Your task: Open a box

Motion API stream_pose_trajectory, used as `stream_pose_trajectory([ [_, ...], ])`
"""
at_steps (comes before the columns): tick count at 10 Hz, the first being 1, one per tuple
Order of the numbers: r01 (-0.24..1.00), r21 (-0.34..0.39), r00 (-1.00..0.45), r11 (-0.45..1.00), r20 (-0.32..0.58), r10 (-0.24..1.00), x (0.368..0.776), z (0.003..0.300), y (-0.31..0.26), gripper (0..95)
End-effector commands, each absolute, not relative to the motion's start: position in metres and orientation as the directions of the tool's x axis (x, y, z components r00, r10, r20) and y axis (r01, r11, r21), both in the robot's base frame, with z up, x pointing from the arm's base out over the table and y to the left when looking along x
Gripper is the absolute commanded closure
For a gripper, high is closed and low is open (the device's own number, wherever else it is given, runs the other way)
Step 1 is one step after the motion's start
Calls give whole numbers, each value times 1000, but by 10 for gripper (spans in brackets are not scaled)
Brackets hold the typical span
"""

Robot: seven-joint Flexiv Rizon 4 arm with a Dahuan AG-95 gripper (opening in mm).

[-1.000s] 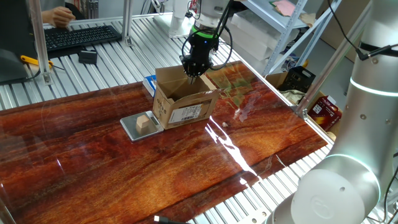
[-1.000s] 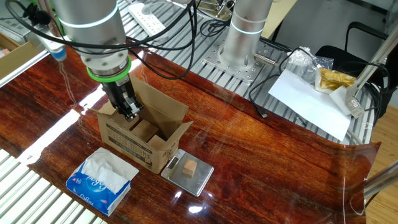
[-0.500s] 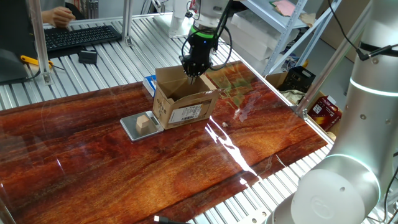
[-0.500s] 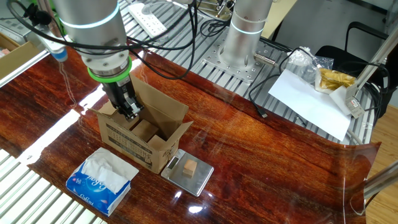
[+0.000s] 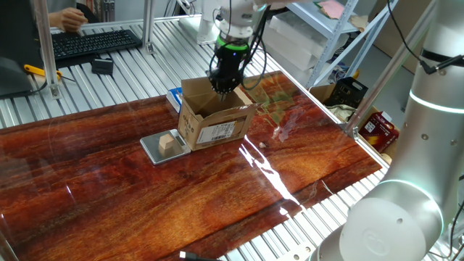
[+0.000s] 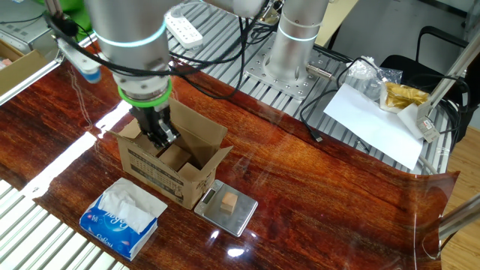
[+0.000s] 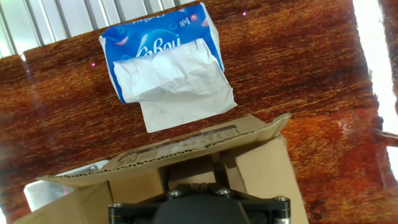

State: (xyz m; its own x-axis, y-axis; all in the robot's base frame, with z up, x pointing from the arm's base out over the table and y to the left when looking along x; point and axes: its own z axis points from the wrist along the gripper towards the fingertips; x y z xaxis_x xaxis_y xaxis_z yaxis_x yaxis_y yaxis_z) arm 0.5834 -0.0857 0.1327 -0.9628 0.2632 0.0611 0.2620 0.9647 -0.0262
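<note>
Brown cardboard box (image 5: 212,119) on the shiny dark wood table (image 5: 217,188), near the middle of its far side. Top flaps standing up and spread out, so open at the top. White label with a barcode on one side wall, seen in one fixed view.

Black fingers (image 6: 161,136) pointing straight down, reaching into the open top of the box, close by one standing flap. Pressed shut together, with nothing seen between them. Hard to tell if touching the cardboard.

Blue and white tissue pack (image 6: 120,217) lying flat on the table just beside the box, white tissue puffed out on top. Also in the hand view (image 7: 165,62), past the box edge (image 7: 186,152).

Small grey scale (image 6: 226,210) on the other side of the box, right up against a corner. Little tan wooden block (image 6: 229,201) sitting on top of it.

Black keyboard (image 5: 94,40) far back on the metal bench, a person's hand (image 5: 69,18) close to it. White paper sheet (image 6: 371,120) well apart from the box, past the table's end.
</note>
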Motion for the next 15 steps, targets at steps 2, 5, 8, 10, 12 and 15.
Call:
stream_pose_trajectory([
  [2, 249, -58, -966, 967, 54, 252, 587, 127, -85, 950],
  [5, 246, -80, -967, 966, 39, 250, 592, 117, -84, 950],
  [8, 248, -72, -967, 966, 42, 252, 592, 116, -84, 950],
  [10, 253, -65, -966, 965, 43, 256, 592, 117, -84, 950],
  [12, 263, -54, -962, 963, 54, 266, 592, 117, -84, 950],
  [15, 265, -52, -962, 963, 56, 268, 592, 117, -84, 950],
])
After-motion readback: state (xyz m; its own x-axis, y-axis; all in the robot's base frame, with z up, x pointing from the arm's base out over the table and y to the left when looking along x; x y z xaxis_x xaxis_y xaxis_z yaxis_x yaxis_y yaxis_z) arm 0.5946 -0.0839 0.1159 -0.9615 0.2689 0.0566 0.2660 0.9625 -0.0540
